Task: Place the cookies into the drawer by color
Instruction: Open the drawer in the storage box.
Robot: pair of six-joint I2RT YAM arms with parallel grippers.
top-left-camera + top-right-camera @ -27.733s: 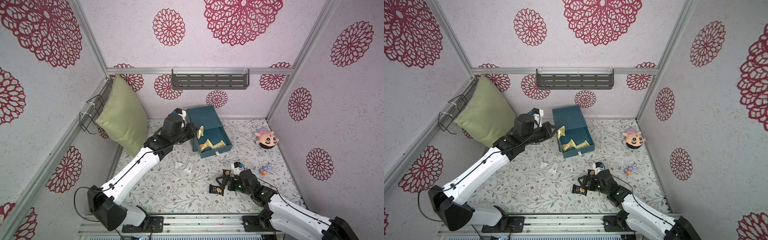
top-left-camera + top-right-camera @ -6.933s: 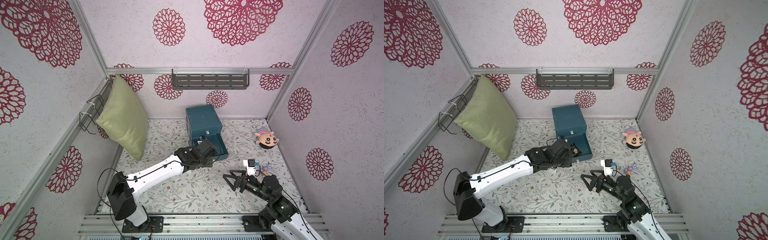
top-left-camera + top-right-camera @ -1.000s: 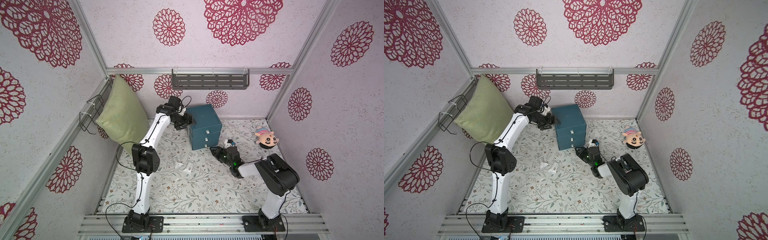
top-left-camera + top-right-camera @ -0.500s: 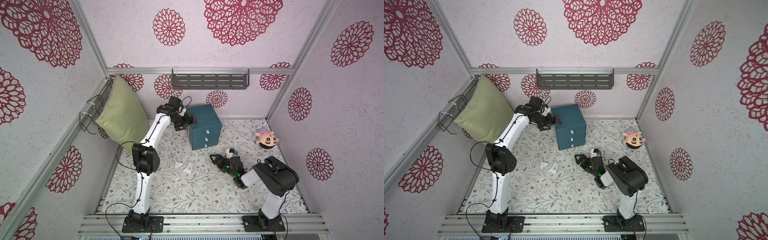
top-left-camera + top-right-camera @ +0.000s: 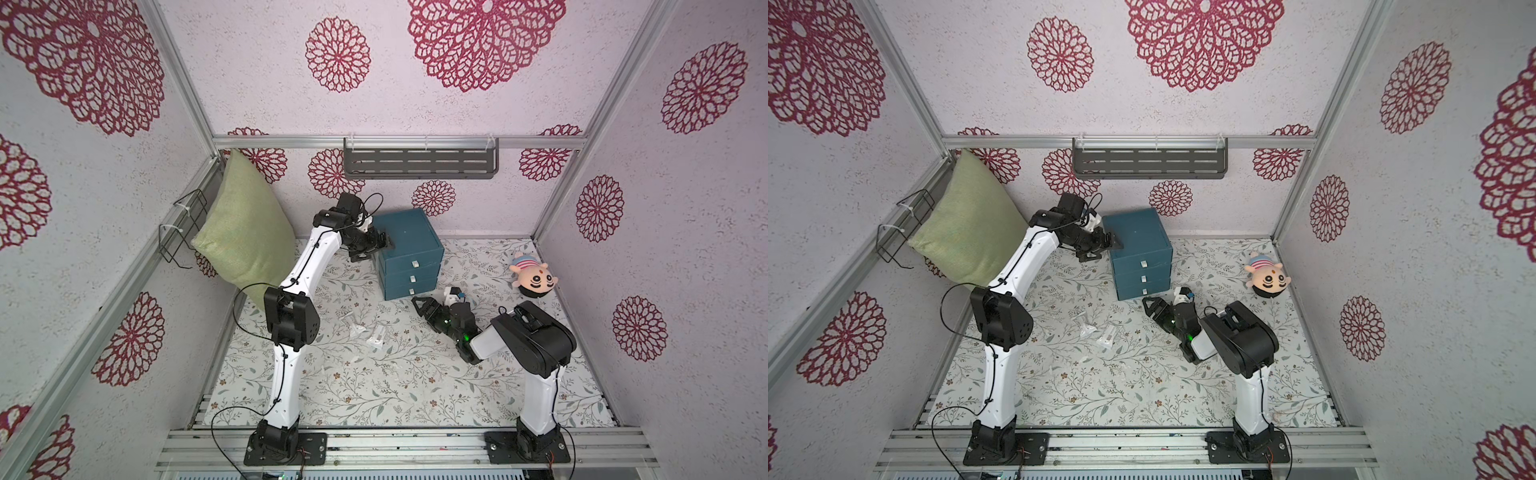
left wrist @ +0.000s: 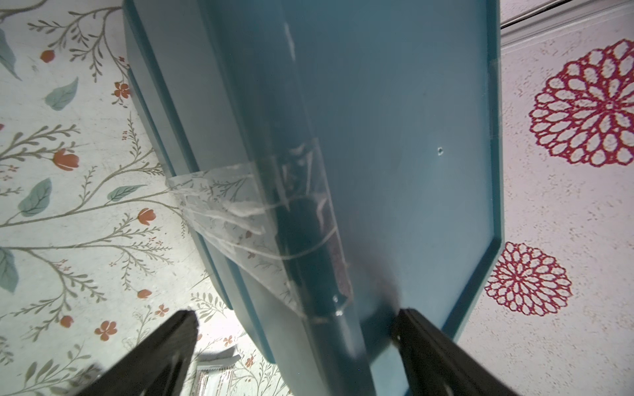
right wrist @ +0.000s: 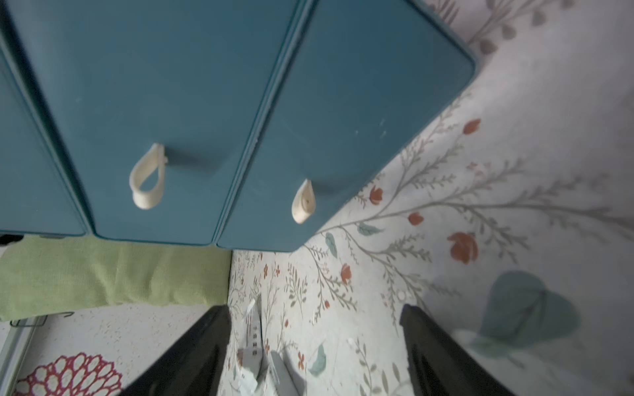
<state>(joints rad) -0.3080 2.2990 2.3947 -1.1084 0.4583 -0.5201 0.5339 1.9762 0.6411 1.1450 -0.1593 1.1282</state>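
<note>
We see the chest (image 5: 409, 245), all drawers shut, contents hidden. Left gripper (image 5: 385, 242) sits at its top edge, fingers spread; right gripper (image 5: 420, 307) gapes empty before it. Clear cookies (image 5: 377, 335) lie nearby.

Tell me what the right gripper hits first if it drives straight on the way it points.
Probably the closed bottom drawer front of the teal drawer chest, near its white pull tab; the open right gripper faces it, depth unclear.
</note>
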